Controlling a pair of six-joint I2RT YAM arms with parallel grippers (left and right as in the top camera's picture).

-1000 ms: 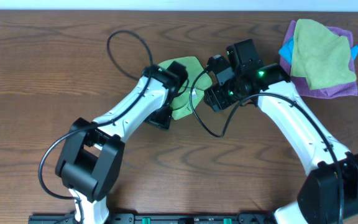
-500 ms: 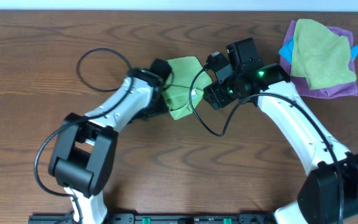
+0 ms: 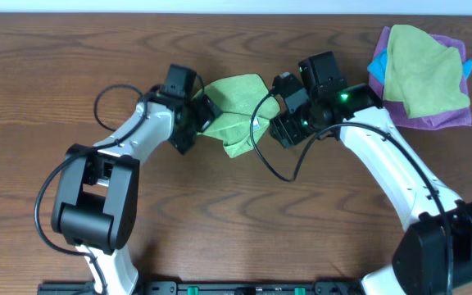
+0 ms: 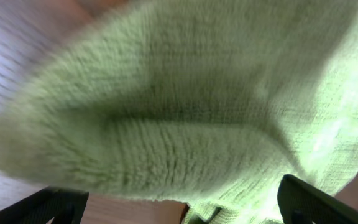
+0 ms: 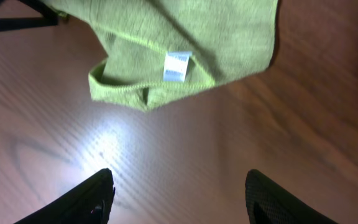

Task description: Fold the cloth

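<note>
A bright green cloth (image 3: 234,100) lies bunched on the table (image 3: 56,65), the left hand (image 4: 182,198) open at one edge, the right hand (image 5: 179,186) open and empty facing the tag (image 5: 178,66), seemingly lining up corners to fold.

I see a dark wood-grain worktop (image 3: 56,74); at its far right corner a dull yellow-green cloth (image 3: 420,70) lies crumpled on a purple cloth (image 3: 441,119); something bright blue (image 3: 377,65) pokes out between them on both sides; what it is, I cannot tell.
</note>
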